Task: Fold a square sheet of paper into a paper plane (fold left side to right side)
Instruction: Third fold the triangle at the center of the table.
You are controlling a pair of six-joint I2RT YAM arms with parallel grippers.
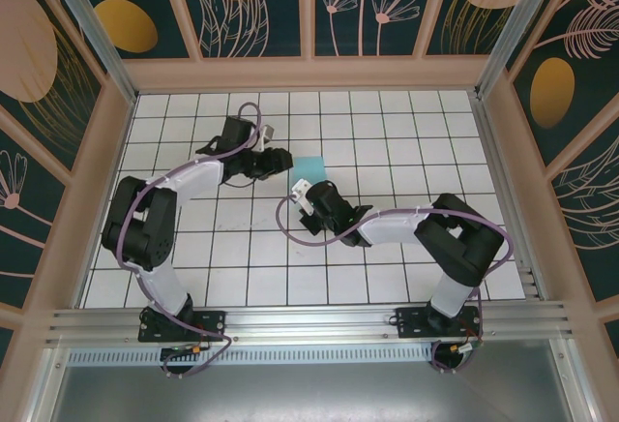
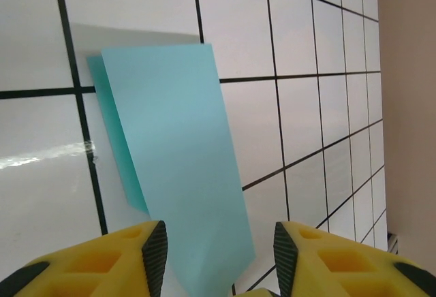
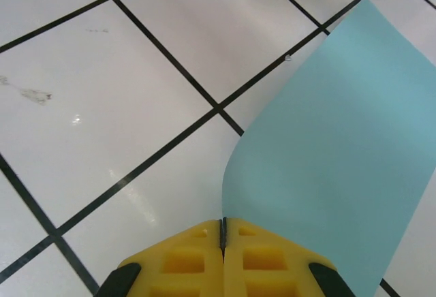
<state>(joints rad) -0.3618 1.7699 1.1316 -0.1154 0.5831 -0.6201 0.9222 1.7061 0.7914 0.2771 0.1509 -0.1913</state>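
1. Lying near the middle of the surface (image 1: 406,141), the paper (image 1: 310,167) is partly doubled over, with one layer peeking out along the other's edge.
2. Right tool (image 3: 223,227), at the paper's 6 o'clock in the top view, is clamped on one edge. The sheet curls up from there, likely so that side can be carried across.
3. Left tool (image 2: 218,249), at 9 o'clock, stands apart astride the paper's near end, seemingly ready to pin or crease it.
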